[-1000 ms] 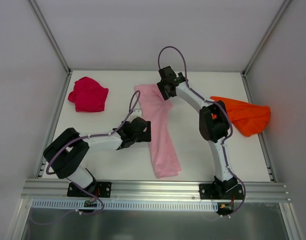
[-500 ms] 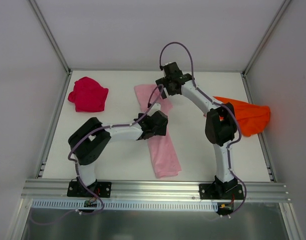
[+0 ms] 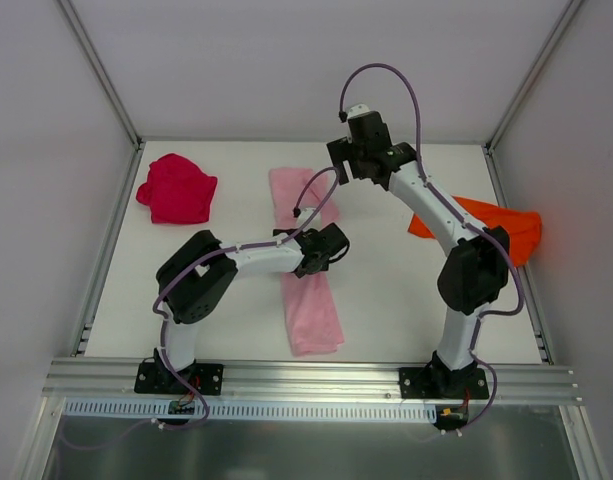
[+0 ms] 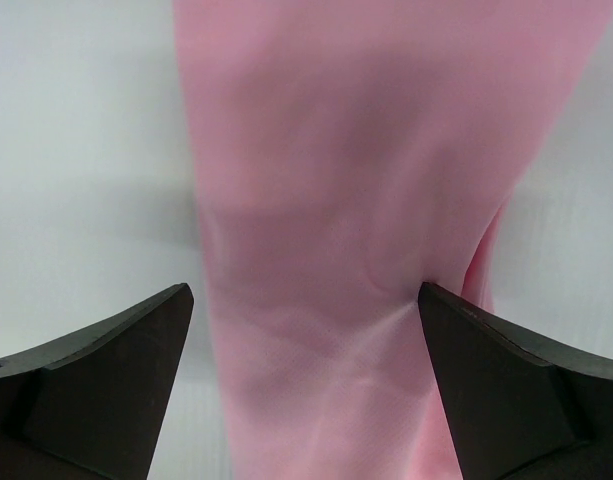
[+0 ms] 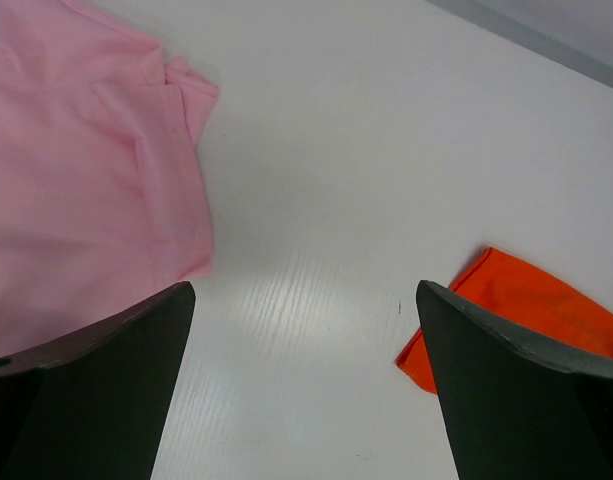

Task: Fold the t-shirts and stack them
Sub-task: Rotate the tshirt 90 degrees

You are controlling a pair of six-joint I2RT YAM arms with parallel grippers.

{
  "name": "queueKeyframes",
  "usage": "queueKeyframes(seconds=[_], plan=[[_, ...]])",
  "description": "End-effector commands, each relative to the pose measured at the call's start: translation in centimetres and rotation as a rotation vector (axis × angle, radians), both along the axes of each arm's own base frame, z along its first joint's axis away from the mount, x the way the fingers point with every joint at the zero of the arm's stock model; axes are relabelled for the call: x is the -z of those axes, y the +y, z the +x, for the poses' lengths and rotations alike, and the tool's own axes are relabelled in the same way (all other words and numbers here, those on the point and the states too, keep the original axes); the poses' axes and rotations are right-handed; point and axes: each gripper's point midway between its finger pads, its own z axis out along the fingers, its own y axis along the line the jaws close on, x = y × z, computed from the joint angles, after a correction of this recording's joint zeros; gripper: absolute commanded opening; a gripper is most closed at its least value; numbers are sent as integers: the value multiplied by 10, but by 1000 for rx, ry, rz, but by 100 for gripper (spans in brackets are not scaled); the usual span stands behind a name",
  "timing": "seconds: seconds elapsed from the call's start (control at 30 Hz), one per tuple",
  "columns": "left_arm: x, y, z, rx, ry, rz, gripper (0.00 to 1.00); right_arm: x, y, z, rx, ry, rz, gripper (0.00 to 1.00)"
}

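Three t-shirts lie apart on the white desk, none stacked on another. The light pink t-shirt is a long, narrow strip down the middle of the desk, running from the far side toward the near edge. The crimson-red t-shirt sits as a crumpled heap near the far left corner, well apart from the pink one. The bright orange t-shirt is bunched against the right edge, partly hidden behind the right arm.

The left claw reaches across the middle of the pink strip. In the left wrist view the left claw has its two dark fingers spread wide. The pink t-shirt fills the space under and beyond them, with a soft crease near the right finger. Nothing is gripped, and I cannot tell whether the tips touch the cloth.

The right claw is at the far side, beside the far end of the pink strip. In the right wrist view the right claw is also spread wide and holds nothing, with bare desk between its fingers. The pink t-shirt lies to the left there, and a corner of the orange t-shirt to the right.
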Motion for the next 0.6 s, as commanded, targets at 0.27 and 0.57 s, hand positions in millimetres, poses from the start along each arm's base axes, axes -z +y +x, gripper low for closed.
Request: queueKeyframes(seconds=[0.27,0.57], plan=[[-4,78,-25,-160,38,215,99,-41,-17,-10,44,-95,61,100],[-28,69,-13,-102,-162,141,99,-22,-9,-16,19,-49,94,100]])
